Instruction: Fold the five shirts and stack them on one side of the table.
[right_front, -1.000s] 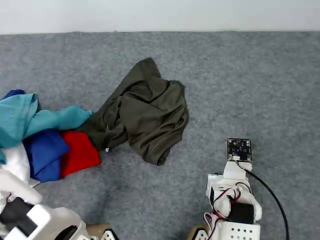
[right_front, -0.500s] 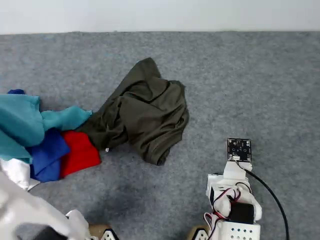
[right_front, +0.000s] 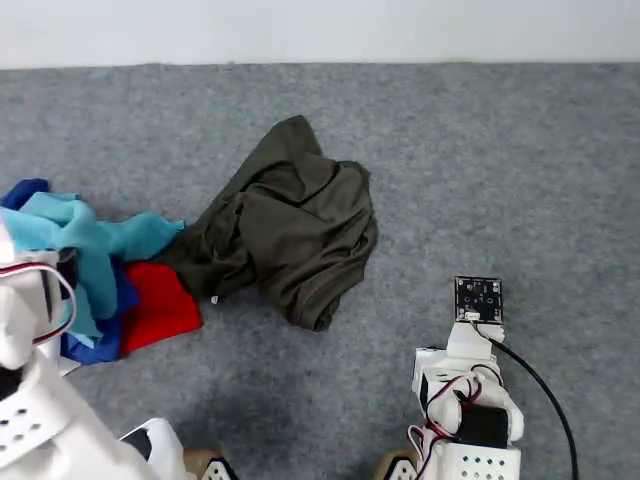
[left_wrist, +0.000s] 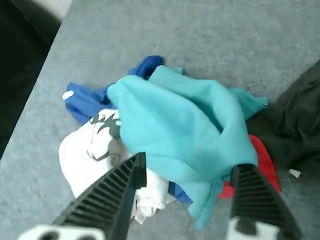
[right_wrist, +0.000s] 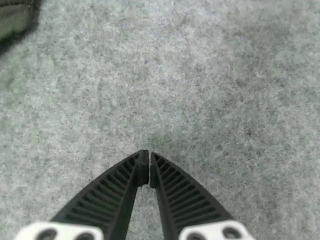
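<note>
Here, four of the shirts lie crumpled in one heap at the counter's (right_front: 500, 150) 9 o'clock edge. The teal shirt (right_front: 95, 235) is on top, bunched, with one end trailing toward 3 o'clock. Under it the blue shirt (right_front: 25, 190) pokes out at 10 o'clock, the red shirt (right_front: 160, 305) at the heap's 4 o'clock side, and the white shirt (left_wrist: 85, 155) at the side nearest the arms. The olive shirt (right_front: 290, 230), unfolded and rumpled, sprawls near the counter's middle, at 3 o'clock of the heap, its edge touching the teal and red ones. No shirt is folded yet.

The left claw (left_wrist: 191, 165) hangs over the heap with its fingers spread wide and nothing held; the teal shirt shows between them, and whether they touch the cloth cannot be told. The left arm (right_front: 30, 400) stands at the counter's 8 o'clock corner, partly over the heap.

The right claw (right_wrist: 149, 157) is closed, tips together, empty, above bare grey counter. The right arm (right_front: 470, 400) sits at 5 o'clock, well apart from the olive shirt
</note>
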